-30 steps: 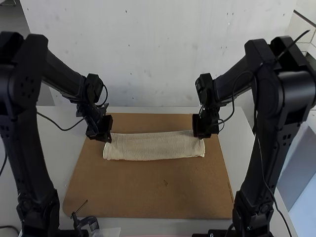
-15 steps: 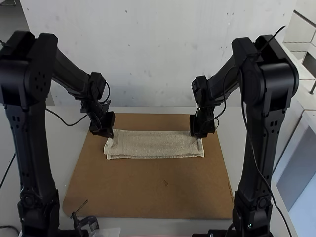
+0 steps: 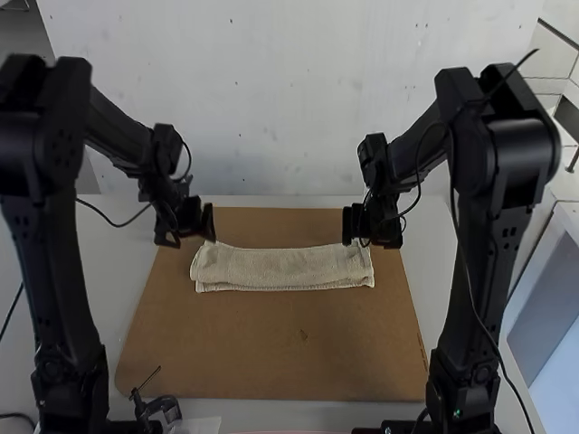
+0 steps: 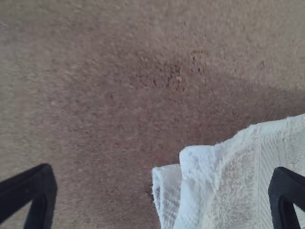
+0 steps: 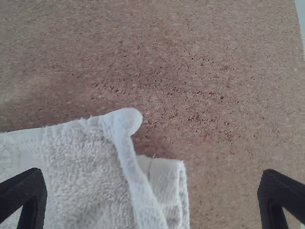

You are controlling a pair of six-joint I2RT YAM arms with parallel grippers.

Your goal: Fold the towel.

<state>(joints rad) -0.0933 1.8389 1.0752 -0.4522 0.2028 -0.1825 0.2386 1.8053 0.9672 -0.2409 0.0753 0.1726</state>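
A cream towel (image 3: 285,269) lies folded into a long narrow strip, with layers slightly offset at its near edge and ends. My left gripper (image 3: 188,237) is open above the strip's far left corner; my right gripper (image 3: 372,237) is open at its far right corner. In the left wrist view, the spread fingers of the left gripper (image 4: 162,198) stand either side of a raised corner of the towel (image 4: 238,186). The right wrist view has the right gripper (image 5: 155,198) with fingers wide apart around the other corner of the towel (image 5: 71,167).
Under the towel is a brown board (image 3: 271,353) on a white table (image 3: 99,316), with bare board on the near side. A small black clamp-like object (image 3: 158,407) sits at the near left edge. A pale wall rises behind the table.
Both grippers have opened and shifted a little away from the towel at its far corners. The towel's far edge now dips in the middle, and its layers sit slightly differently at the ends.
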